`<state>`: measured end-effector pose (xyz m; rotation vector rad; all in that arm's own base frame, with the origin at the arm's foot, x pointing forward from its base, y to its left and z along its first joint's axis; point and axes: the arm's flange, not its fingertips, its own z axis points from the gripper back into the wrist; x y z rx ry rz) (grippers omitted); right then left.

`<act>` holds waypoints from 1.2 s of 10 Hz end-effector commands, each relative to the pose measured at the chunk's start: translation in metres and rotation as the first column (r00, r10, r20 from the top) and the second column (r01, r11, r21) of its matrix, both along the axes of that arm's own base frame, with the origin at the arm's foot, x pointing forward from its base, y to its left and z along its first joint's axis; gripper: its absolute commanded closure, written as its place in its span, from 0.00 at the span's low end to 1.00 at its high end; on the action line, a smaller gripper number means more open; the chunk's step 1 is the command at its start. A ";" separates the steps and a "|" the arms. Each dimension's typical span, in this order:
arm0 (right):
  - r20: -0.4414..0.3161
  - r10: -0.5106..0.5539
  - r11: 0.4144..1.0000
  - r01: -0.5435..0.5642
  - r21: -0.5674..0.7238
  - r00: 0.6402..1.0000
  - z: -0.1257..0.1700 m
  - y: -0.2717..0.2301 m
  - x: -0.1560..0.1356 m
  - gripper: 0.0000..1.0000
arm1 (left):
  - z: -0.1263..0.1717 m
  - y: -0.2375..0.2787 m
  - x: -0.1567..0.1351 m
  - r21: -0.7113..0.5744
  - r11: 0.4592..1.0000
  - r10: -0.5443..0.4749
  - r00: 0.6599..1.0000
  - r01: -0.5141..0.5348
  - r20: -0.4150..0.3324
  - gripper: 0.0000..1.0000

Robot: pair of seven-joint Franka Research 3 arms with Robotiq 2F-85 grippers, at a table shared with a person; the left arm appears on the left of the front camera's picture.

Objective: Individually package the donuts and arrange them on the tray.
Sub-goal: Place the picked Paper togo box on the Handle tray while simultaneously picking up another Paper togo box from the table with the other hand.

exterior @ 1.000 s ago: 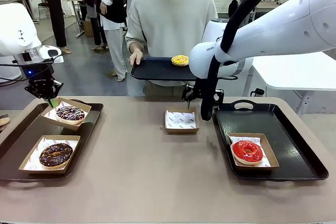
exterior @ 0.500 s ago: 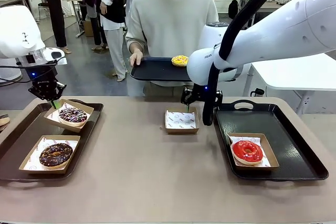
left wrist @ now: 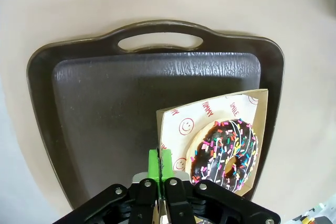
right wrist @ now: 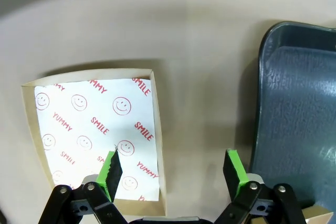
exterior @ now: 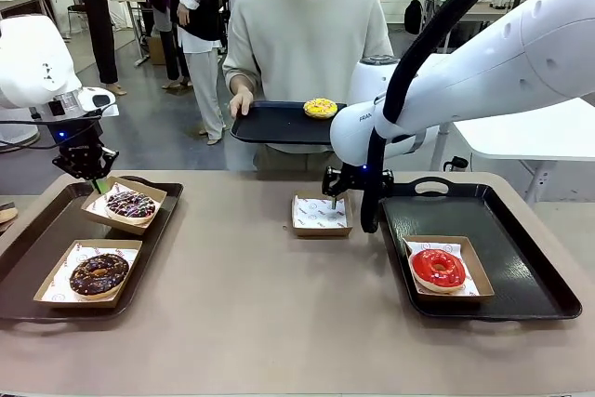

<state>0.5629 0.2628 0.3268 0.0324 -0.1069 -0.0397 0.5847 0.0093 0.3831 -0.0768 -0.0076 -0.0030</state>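
Note:
My left gripper [exterior: 96, 182] is shut on the left edge of a paper-lined box [left wrist: 247, 103] that holds the chocolate donut with coloured sprinkles [exterior: 131, 205] [left wrist: 227, 152], over the far part of the left tray [exterior: 37, 239]. The dark chocolate donut [exterior: 99, 273] lies in its box on the same tray. In the right wrist view my right gripper [right wrist: 173, 171] stands open across the right wall of an empty box [right wrist: 94, 135] at mid-table [exterior: 320, 213]. The red donut [exterior: 438, 268] sits boxed on the right tray [exterior: 521, 239]. The yellow donut [exterior: 320, 107] rests on a dark tray [exterior: 270, 124] held by the person.
The person stands at the far side, one hand [exterior: 241, 102] on the held tray's left end. The right tray's rim [right wrist: 262, 77] lies just right of my right gripper. Bare tabletop [exterior: 260, 304] stretches between the two trays at the front.
My right gripper has come down toward the empty box's right edge. My left gripper has shifted slightly right and down with the sprinkled donut's box.

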 end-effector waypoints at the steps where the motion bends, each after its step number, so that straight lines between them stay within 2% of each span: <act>1: 0.024 0.003 1.000 -0.003 -0.024 1.000 -0.003 0.008 0.009 0.00 | 0.001 0.003 0.009 -0.006 0.999 0.035 0.999 -0.035 0.008 0.99; 12: 0.020 -0.014 1.000 0.014 -0.012 1.000 -0.007 0.009 0.010 0.00 | -0.010 0.001 0.019 0.014 0.999 0.051 0.999 -0.051 -0.006 0.99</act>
